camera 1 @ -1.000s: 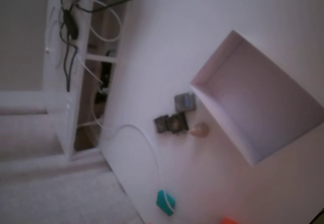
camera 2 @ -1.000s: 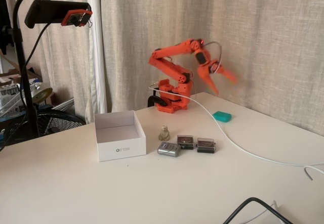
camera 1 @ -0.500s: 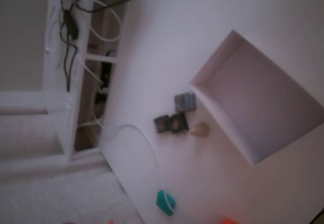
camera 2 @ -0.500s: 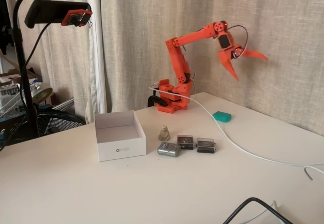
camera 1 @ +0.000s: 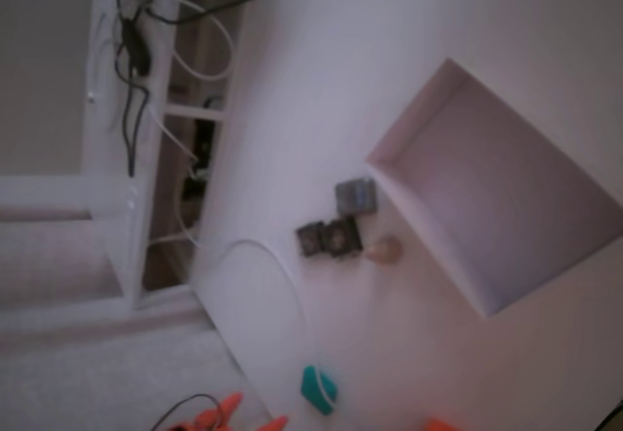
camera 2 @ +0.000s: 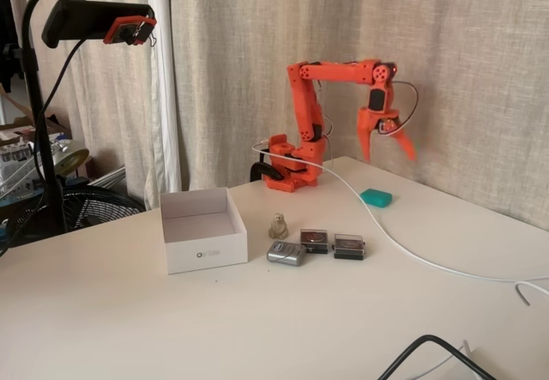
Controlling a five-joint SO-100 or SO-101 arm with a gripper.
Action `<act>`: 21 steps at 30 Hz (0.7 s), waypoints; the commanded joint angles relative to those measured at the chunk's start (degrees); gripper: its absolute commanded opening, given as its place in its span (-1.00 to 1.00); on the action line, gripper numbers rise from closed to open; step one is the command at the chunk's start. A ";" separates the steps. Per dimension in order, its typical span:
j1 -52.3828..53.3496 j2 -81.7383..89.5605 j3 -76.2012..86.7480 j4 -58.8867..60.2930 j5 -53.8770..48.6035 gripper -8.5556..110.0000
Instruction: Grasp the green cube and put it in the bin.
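The green cube (camera 2: 376,197) lies on the white table, right of the arm's orange base; from above the cube (camera 1: 317,389) shows near the bottom edge. My gripper (camera 2: 389,157) hangs above the cube, pointing down, open, with nothing between its fingers. Only the fingertips of the gripper (camera 1: 251,414) poke into the top-down fixed view, left of the cube. The bin (camera 2: 206,253), a shallow white box, stands empty on the left of the table; from above the bin (camera 1: 409,115) fills the right side.
Three dark square pieces (camera 2: 314,241) and a small tan object (camera 2: 278,226) sit between bin and cube, and the pieces (camera 1: 331,238) also show from above. A white cable (camera 2: 390,238) runs from the base past the cube. A camera stand (camera 2: 39,140) rises at left.
The arm has swung its gripper from pointing outward and high to pointing down over the cube. Its fingertips have entered the bottom of the top-down view. The cube has not moved.
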 commanded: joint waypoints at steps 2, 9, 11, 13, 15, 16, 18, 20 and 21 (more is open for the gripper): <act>1.32 -1.85 2.46 -3.78 0.35 -0.14; 0.44 -2.90 2.72 -4.22 0.18 -0.10; 0.62 -6.06 1.41 -5.27 0.18 -0.05; 1.32 -10.02 -0.53 -8.00 0.18 -0.05; 2.46 -13.54 -3.08 -9.49 0.26 -0.05; 2.99 -14.85 -3.96 -10.20 0.26 -0.06; 3.60 -16.44 -4.04 -11.60 0.35 -0.06; 3.96 -16.08 -1.93 -10.72 0.26 -0.06; 3.78 -15.21 -0.53 -10.02 0.26 -0.06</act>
